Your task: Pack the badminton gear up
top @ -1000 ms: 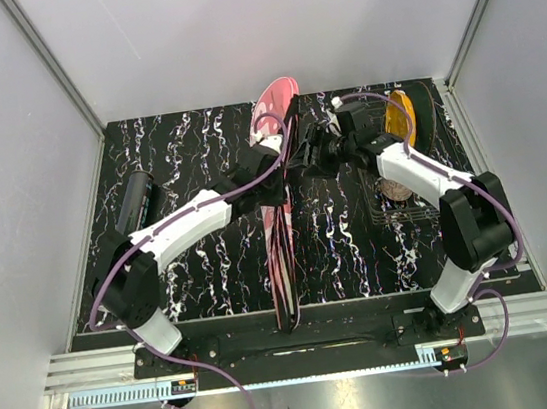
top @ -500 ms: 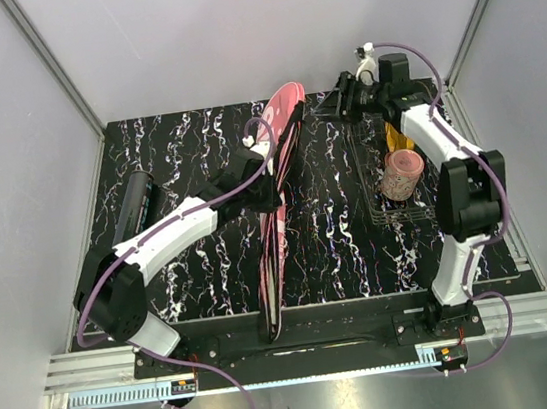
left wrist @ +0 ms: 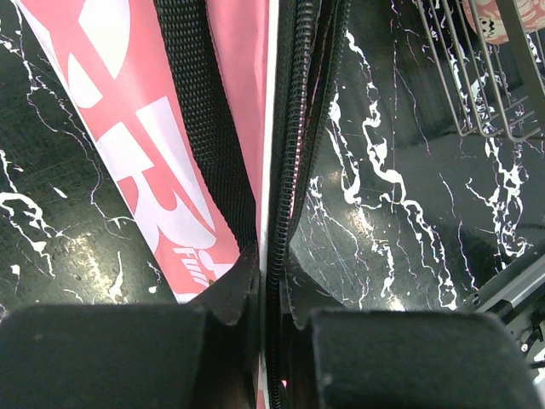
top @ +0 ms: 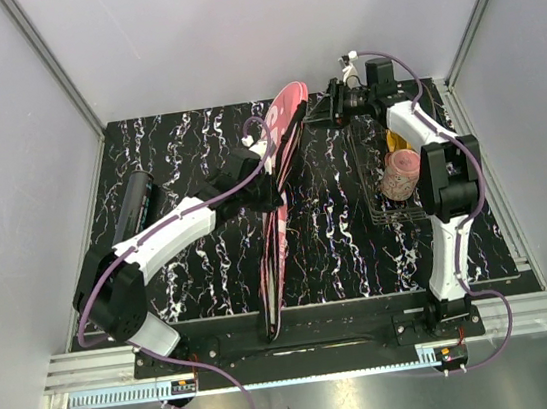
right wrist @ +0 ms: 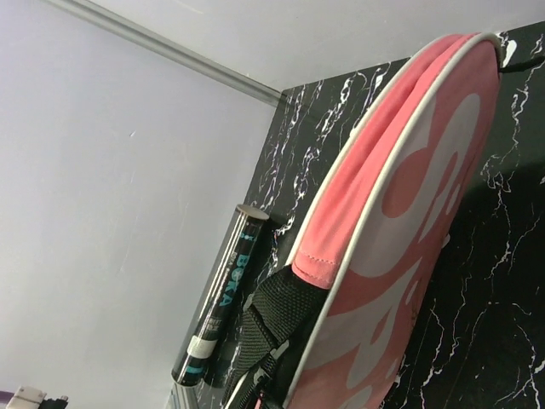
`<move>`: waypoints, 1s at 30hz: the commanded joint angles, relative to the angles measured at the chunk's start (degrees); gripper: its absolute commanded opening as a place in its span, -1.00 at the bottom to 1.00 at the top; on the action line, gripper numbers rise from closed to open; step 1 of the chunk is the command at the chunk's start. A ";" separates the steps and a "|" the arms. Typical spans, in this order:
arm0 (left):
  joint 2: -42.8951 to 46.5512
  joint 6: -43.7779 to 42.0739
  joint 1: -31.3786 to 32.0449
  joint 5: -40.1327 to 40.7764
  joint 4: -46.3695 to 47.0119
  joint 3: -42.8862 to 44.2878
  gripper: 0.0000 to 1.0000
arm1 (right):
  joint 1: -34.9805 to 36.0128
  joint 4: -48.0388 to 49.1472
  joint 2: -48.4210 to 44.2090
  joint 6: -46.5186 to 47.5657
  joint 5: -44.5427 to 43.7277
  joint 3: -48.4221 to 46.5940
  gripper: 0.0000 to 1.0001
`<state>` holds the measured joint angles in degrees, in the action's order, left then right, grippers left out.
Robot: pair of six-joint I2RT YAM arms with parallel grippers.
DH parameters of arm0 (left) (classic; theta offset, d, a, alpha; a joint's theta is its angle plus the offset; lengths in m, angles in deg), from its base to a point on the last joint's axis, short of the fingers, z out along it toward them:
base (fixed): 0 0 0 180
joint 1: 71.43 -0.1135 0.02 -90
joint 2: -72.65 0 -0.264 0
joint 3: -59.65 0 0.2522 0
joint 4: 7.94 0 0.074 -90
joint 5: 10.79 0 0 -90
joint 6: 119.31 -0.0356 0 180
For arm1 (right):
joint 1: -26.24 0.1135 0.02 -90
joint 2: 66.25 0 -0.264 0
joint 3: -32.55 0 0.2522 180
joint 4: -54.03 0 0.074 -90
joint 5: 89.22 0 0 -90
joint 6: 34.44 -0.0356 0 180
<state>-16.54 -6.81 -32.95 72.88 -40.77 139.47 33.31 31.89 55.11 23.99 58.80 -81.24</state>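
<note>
The right pincer (top: 325,110) has moved to just right of the pink cover's top edge at the bench's far end, its jaws open, though how far and whether they are moving is unreadable; the left pincer (left wrist: 272,328) stays clenched on the cover's zip edge mid-bench, so zipping probably resumes.
</note>
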 commanded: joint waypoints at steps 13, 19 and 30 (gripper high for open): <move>3.14 1.14 -0.69 -4.39 6.06 0.21 -1.00 | -0.39 1.26 2.92 1.43 3.85 -5.44 -0.15; 3.05 1.14 -0.77 -4.40 6.06 0.21 -1.00 | -0.30 2.32 3.36 0.20 4.91 -6.32 -0.21; 2.88 1.32 -0.77 -4.31 6.15 0.12 -1.00 | -0.22 3.02 3.62 -0.77 5.44 -6.14 -0.51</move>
<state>-16.54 -6.50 -33.54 70.57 -40.07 139.36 33.24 32.72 58.54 23.61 62.88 -85.04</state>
